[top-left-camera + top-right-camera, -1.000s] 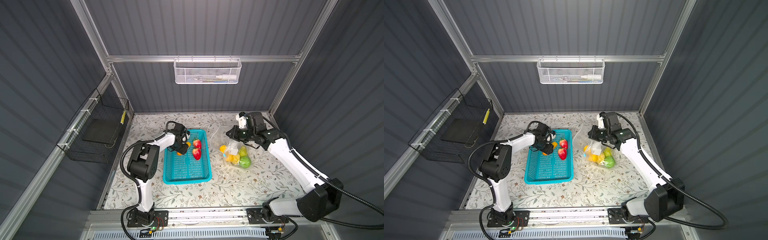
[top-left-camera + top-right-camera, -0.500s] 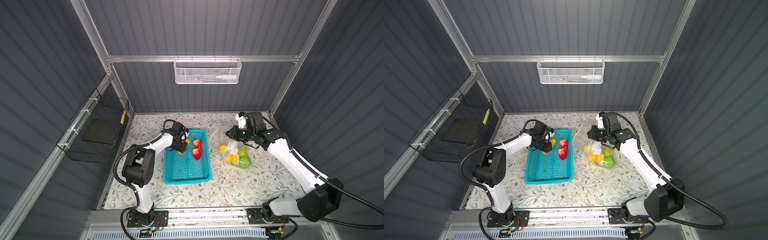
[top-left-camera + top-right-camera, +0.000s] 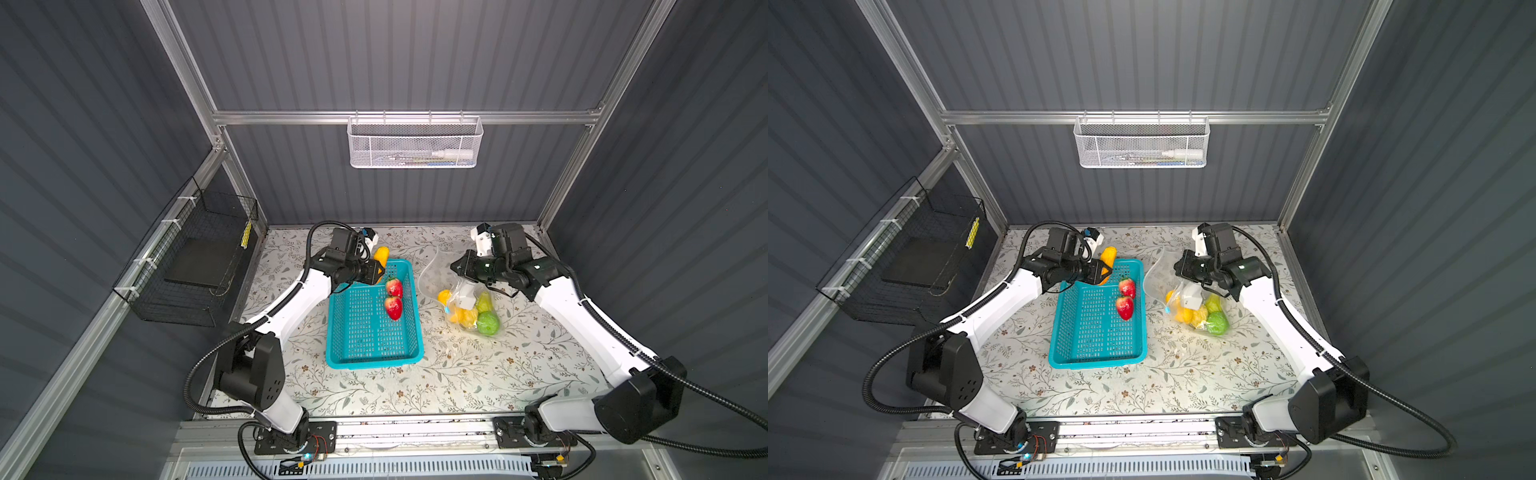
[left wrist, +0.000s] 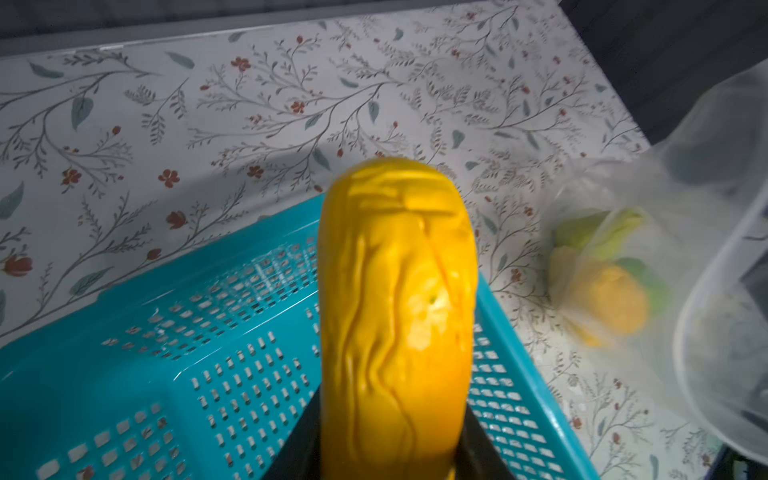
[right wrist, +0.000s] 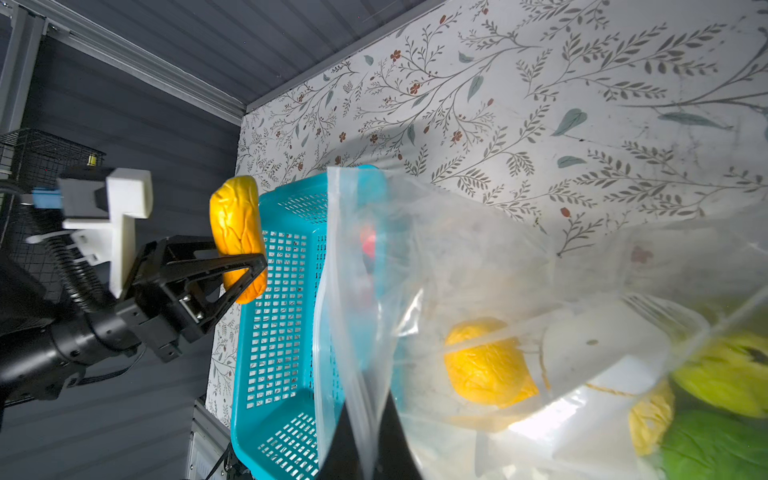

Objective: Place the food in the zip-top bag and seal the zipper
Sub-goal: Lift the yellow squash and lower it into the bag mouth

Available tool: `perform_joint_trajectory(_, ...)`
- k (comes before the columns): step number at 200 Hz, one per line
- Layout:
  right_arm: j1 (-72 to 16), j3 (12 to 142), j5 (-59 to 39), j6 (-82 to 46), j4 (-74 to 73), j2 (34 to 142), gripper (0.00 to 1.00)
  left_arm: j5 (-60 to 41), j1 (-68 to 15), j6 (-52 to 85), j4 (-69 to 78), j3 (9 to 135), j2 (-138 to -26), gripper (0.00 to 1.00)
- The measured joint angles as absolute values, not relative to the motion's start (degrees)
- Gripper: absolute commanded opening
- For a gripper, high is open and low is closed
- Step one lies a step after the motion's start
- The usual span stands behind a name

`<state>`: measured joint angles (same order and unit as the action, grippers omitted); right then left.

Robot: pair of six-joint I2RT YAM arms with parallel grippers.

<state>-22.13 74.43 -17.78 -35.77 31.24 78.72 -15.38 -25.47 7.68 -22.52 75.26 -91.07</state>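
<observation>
My left claw pinched the seemingly light, rigid orange oblong with both ends sticking out; my right claw pinched the limp zip-top bag.

Walls: dark grey ribbed panels seen far, left and right.
Frame: aluminium profiles fitted at corners and across the far wall.
Far wall: white mesh basket hung from the cross profile, small items inside unclear.
Left wall: black wire basket tied on with white ties, dark slab laid inside.
Floor: pale floral-print tabletop, brightly lit.
Near edge: metal rail mounted.
</observation>
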Motion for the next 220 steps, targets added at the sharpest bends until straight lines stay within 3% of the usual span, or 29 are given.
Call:
perform_joint_trajectory(61, -22.2, 74.4, -17.8, -35.9, 30.9, 79.0, 0.00, -18.8, -35.7, 17.7, -14.7, 75.6, -90.4, 0.26)
perform_joint_trajectory(149, -22.2, 74.4, -17.8, -36.4, 29.8, 79.0, 0.00, -17.0, -40.3, 28.7, -0.6, 75.4, -90.6, 0.26)
perform_joint_trajectory(220, -22.2, 74.1, -17.6, -37.8, 29.1, 78.9, 0.00, -15.0, -45.7, 29.3, 1.0, 75.2, -94.1, 0.26)
